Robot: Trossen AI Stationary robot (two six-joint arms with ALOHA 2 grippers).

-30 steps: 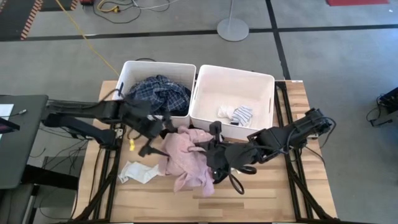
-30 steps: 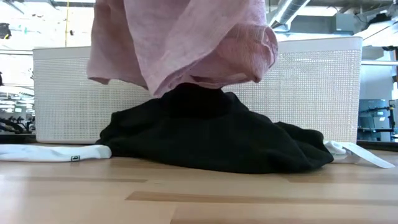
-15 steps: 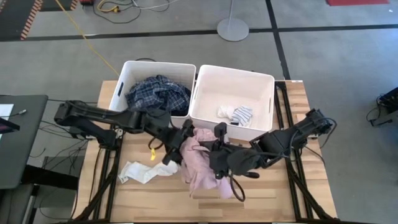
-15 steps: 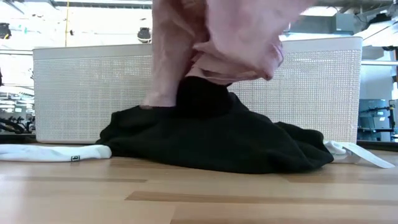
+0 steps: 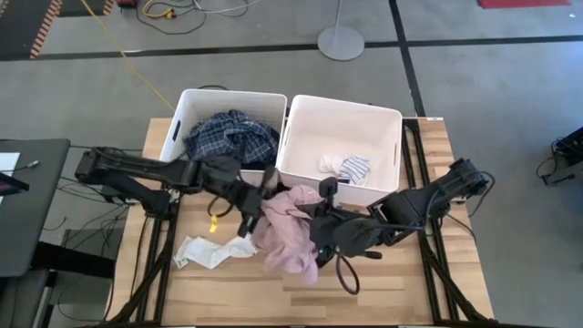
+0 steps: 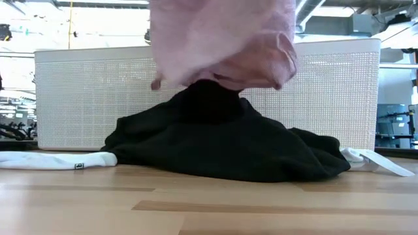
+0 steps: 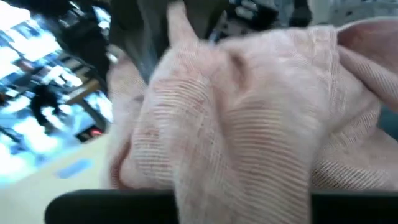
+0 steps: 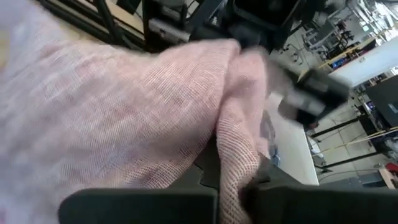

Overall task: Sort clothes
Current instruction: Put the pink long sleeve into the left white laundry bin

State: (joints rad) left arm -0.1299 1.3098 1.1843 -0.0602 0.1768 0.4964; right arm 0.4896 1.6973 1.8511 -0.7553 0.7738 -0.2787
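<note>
Right now both my grippers — left gripper, right gripper — pinch the dusty-pink garment aloft above the black garment

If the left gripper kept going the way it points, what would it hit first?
Probably the pink garment it is already buried in; just past that sits the right gripper. The depth between them is unclear.

A wooden worktop stands on a grey floor with dark lines. A round grey stand base and a yellow cable lie behind it.
</note>
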